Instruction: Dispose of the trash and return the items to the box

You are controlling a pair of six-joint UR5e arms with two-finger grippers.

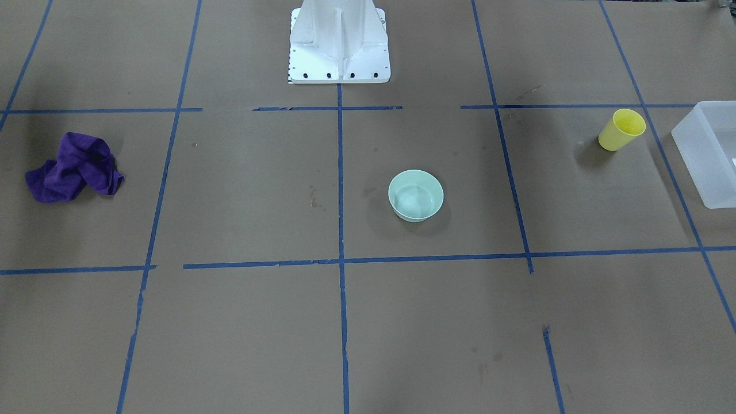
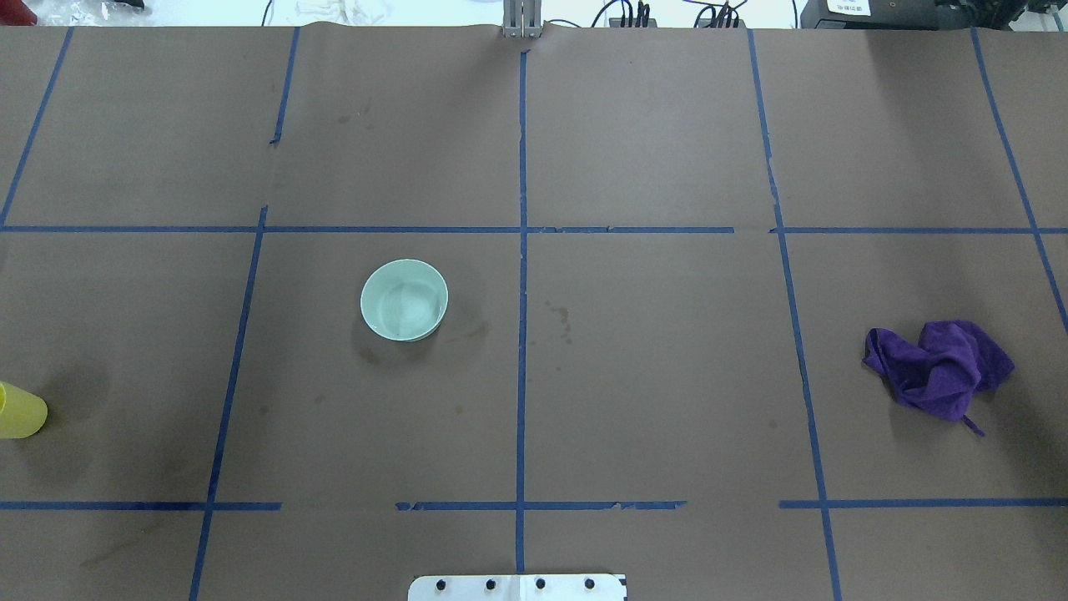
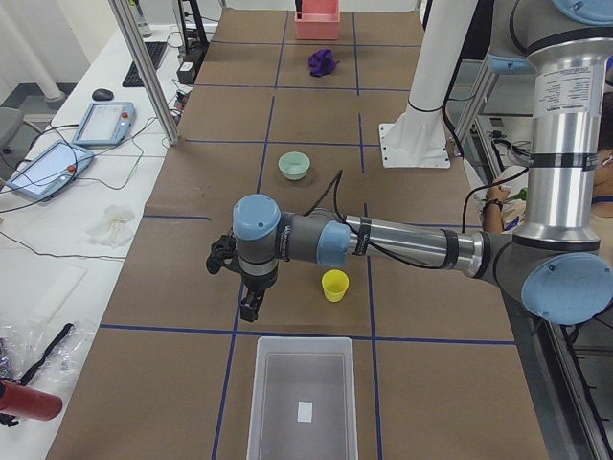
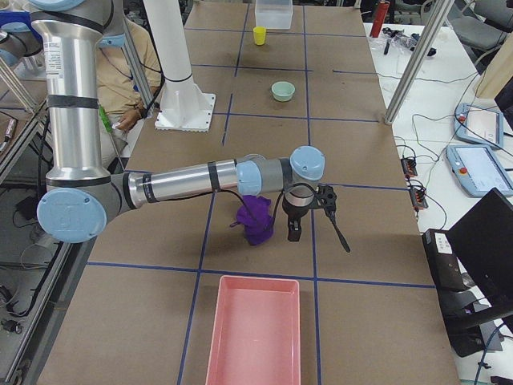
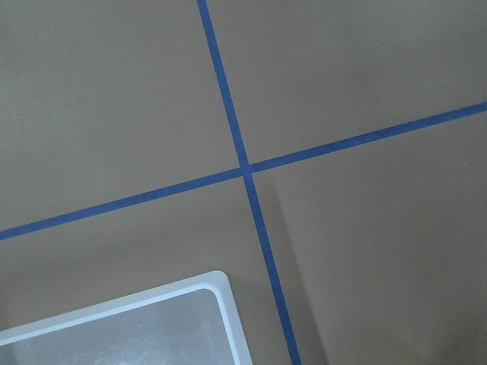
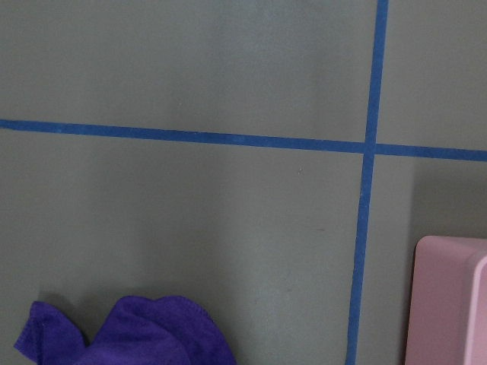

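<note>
The yellow cup (image 1: 621, 130) stands upright near the frosted box (image 1: 710, 152). It also shows in the overhead view (image 2: 21, 411) and the exterior left view (image 3: 334, 286). The mint bowl (image 1: 416, 195) sits upright and empty mid-table (image 2: 404, 300). My left gripper (image 3: 249, 309) hangs over the table beside the cup, just short of the box (image 3: 263, 393); I cannot tell if it is open. My right gripper (image 4: 293, 233) hangs next to a crumpled purple cloth (image 4: 256, 220); it is open. The left wrist view shows a box corner (image 5: 114, 331).
The purple cloth (image 1: 75, 168) lies at the table's far end from the box (image 2: 939, 367). A pink tray (image 4: 255, 329) stands beyond it; its edge shows in the right wrist view (image 6: 449, 304). A white post stands at the table's middle edge.
</note>
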